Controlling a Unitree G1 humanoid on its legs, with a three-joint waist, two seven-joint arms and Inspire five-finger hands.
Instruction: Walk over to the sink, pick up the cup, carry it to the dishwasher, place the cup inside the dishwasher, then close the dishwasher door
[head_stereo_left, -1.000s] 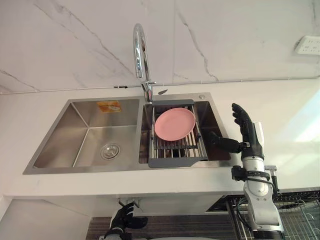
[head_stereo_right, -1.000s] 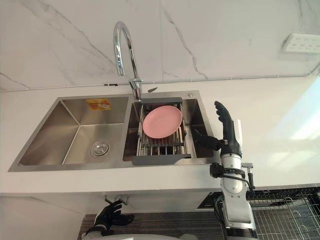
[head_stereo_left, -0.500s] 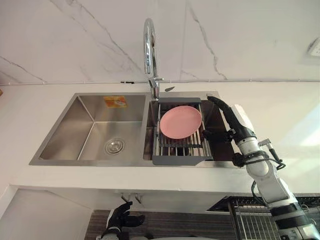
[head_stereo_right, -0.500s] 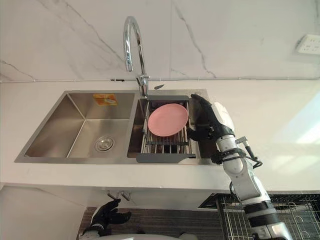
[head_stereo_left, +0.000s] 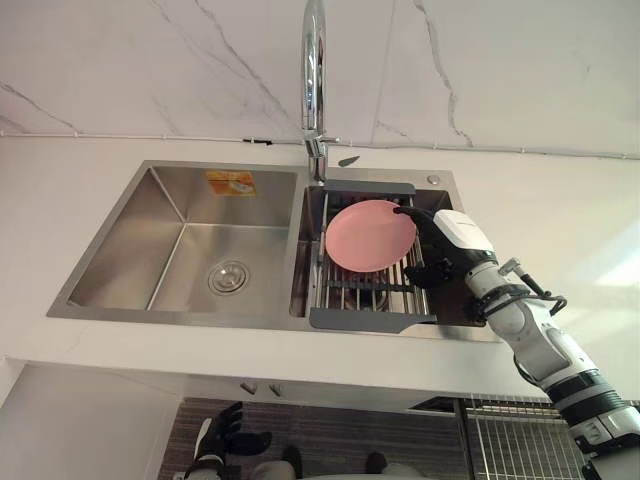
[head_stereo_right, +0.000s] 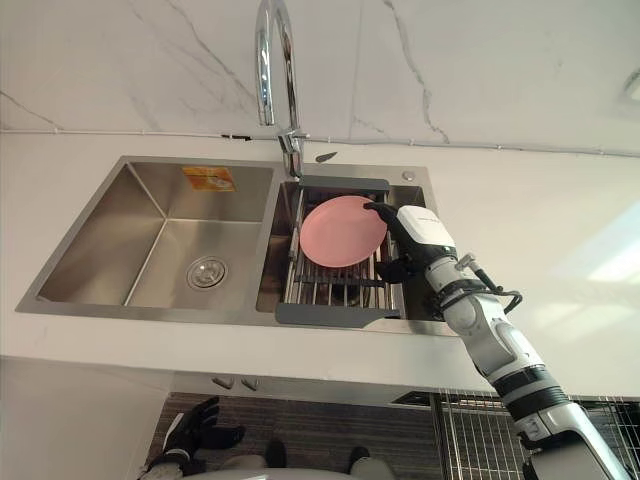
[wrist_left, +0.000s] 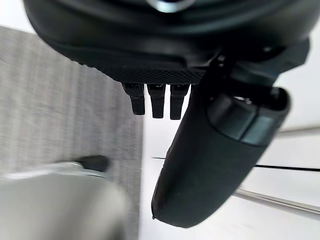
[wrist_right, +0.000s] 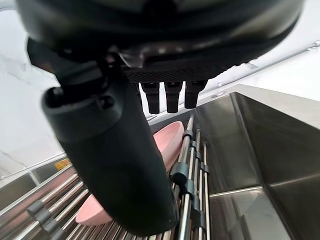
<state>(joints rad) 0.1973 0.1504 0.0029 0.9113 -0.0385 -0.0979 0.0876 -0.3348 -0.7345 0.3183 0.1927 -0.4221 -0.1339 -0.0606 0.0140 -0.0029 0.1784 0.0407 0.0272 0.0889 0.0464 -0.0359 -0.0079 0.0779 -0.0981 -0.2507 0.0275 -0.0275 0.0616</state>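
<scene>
Stainless sink (head_stereo_left: 130, 240), 2 basins side by side, set flush in white countertop (head_stereo_left: 560, 210).

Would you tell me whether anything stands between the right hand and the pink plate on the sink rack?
Nothing visible does. The right hand is open, and its fingers reach the right rim of the plate, which lies on the rack. I cannot tell whether they touch it.

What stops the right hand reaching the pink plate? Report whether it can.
Probably yes: the right hand is at the pink plate's edge above the rack, fingers straight, nothing between them.
</scene>
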